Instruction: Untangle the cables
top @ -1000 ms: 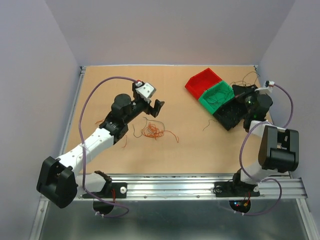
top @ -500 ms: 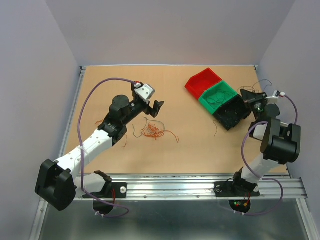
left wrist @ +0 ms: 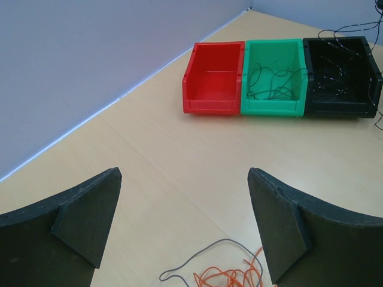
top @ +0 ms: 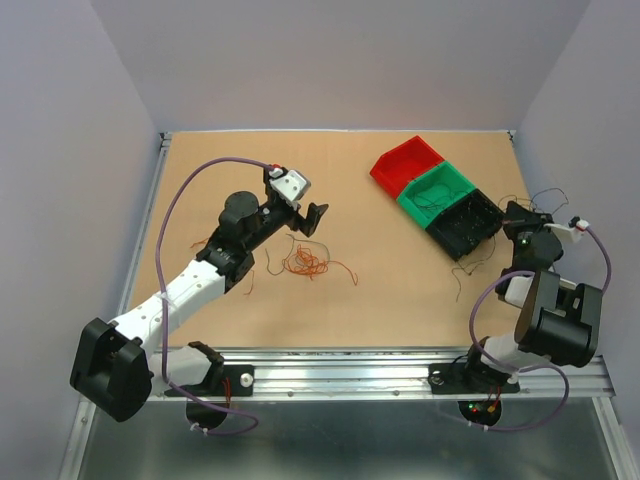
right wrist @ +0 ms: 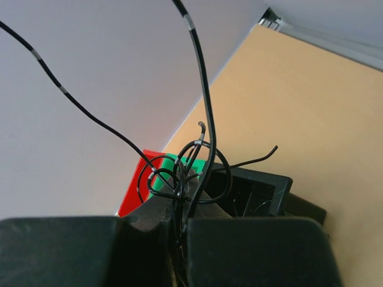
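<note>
Reading the table (top: 400,290) as a dial from the overhead camera, with 6 o'clock at the arm bases, the nearest of the cables is the orange-red tangle (top: 305,263). It lies just toward 7 o'clock of centre, with a grey strand (left wrist: 197,261) looped at its edge. Just beyond it, toward 10 o'clock, the left gripper (left wrist: 182,206) hangs above the board with its fingers spread wide and nothing between them.

Out at 3 o'clock the right gripper (right wrist: 179,230) has its fingers pressed together on a knot of black wires (right wrist: 191,170). Stiff ends spring up out of the pinch, and one fine strand trails toward 4 o'clock.

Farther off, at 2 o'clock, three bins touch in a diagonal row. The black bin (left wrist: 338,110) is nearest the right gripper and has fine black wire in it. The green bin (left wrist: 272,109) holds dark curls (left wrist: 272,84), and the red bin (left wrist: 212,106) looks bare inside.

The step in hand looks to be the right arm drawing its black clump clear of the black bin. I judge that the next move calls for a slow pull, so that snagged strands slip free instead of dragging more wire along. The left gripper, I judge, needs a long descent, a turn downward and a pinch on one outer loop of the orange-red tangle, not its middle, lest the whole mass lift together.
</note>
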Tool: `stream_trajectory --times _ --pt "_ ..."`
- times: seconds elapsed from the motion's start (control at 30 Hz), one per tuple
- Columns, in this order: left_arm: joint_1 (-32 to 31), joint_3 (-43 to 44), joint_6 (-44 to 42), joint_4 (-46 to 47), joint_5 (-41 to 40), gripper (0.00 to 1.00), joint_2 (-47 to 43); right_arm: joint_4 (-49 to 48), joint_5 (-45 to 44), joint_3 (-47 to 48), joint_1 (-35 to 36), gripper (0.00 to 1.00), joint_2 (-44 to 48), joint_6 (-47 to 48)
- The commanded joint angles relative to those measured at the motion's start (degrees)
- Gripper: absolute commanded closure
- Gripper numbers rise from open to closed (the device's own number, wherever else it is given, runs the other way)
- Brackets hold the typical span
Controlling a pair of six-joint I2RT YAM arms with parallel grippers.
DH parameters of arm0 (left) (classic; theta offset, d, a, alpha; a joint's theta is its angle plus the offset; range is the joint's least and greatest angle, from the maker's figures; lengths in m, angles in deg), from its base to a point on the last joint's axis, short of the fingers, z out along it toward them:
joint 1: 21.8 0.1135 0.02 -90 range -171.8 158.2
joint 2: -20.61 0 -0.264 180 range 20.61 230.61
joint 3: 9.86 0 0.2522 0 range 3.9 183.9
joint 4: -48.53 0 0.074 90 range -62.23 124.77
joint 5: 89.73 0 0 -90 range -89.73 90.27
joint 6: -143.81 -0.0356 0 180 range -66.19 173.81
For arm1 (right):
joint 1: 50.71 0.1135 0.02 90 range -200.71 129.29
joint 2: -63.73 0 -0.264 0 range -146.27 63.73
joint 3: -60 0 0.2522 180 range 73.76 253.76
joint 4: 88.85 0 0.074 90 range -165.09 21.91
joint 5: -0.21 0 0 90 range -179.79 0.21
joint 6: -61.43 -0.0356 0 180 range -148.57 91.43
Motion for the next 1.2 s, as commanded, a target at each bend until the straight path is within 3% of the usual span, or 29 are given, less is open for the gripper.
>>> stream_trajectory --times 0.0,0.17,0.37,0.57,0.63,0.8,1.0,1.17 --pt "-0.2 0.3 -0.7 3.1 0.2 0.01 -0.2 3.8 -6.0 -0.3 0.9 0.99 4.0 4.8" --pt "-0.2 0.4 -0.8 2.8 0.3 0.01 -0.3 26.4 -14.5 10.1 8.3 0.99 5.7 12.6" --pt "-0.3 0.7 -0.6 2.1 0.3 0.01 -0.9 49.4 -26.9 17.6 13.0 1.00 6.9 12.4" --pt "-0.5 1.5 -0.4 1.3 0.6 0.01 -0.5 69.5 -44.8 29.4 22.6 1.00 -1.3 11.2" --pt "-0.6 1.5 -0.4 0.9 0.5 0.01 -0.6 74.5 -45.0 32.0 22.7 0.99 -3.5 8.1" --pt "-0.7 1.5 -0.3 0.8 0.6 0.01 -0.7 75.4 -40.2 34.8 23.5 0.99 -9.6 9.2" --pt "-0.8 1.9 -0.3 0.2 0.4 0.01 -0.6 89.9 -44.9 46.5 23.6 0.99 -23.4 1.1" --pt "-1.0 1.9 -0.3 -0.1 0.2 0.01 -0.8 91.5 -41.9 50.4 23.6 0.99 -29.7 2.2"
